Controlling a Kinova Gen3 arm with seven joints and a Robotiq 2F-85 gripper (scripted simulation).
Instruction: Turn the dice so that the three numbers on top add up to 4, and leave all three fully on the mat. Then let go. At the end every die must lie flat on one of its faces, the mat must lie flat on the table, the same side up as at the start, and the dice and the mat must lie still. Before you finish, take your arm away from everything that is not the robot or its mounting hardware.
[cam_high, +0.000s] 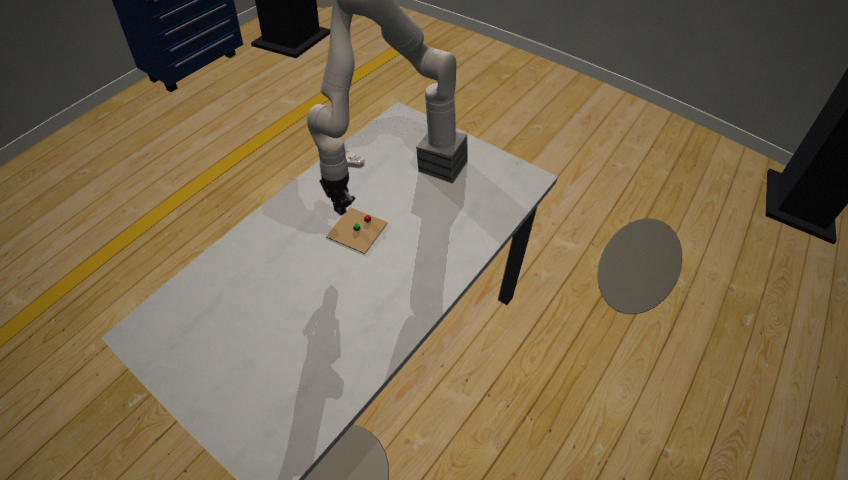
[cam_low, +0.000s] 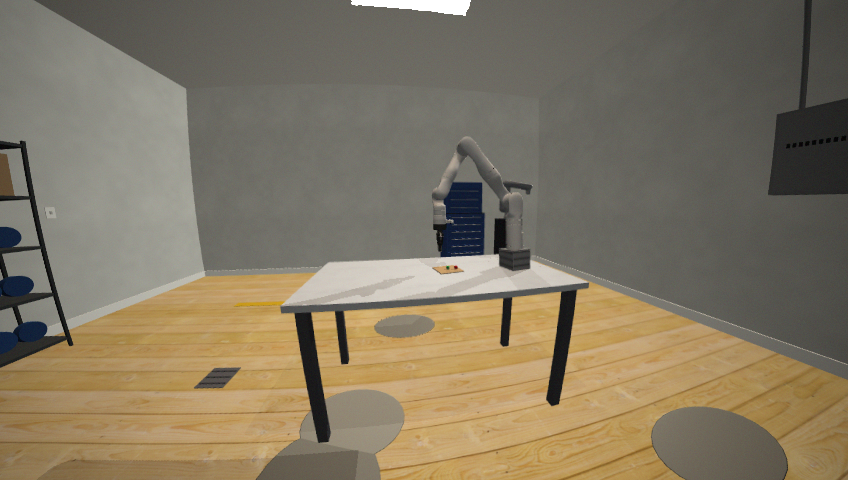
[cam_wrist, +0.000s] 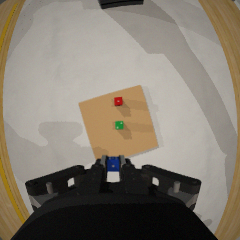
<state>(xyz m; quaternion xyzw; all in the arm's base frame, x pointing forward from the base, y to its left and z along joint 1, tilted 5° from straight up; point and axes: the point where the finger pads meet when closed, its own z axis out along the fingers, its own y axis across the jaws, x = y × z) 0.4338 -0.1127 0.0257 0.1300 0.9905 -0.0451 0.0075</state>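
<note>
On a grey table (cam_high: 249, 333) lies one tan mat (cam_wrist: 100, 117). The blue die (cam_wrist: 113, 163) is pinched in the closed gripper (cam_wrist: 113, 170), held above the mat's near edge. Best lowered gently, flat, well inside the edge. Three dice: blue, green die (cam_wrist: 119, 125), red die (cam_wrist: 118, 101).

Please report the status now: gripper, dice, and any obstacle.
Gripper shut on blue die, above the near edge of the mat. Red die and green die flat on mat. Nothing in the way.
</note>
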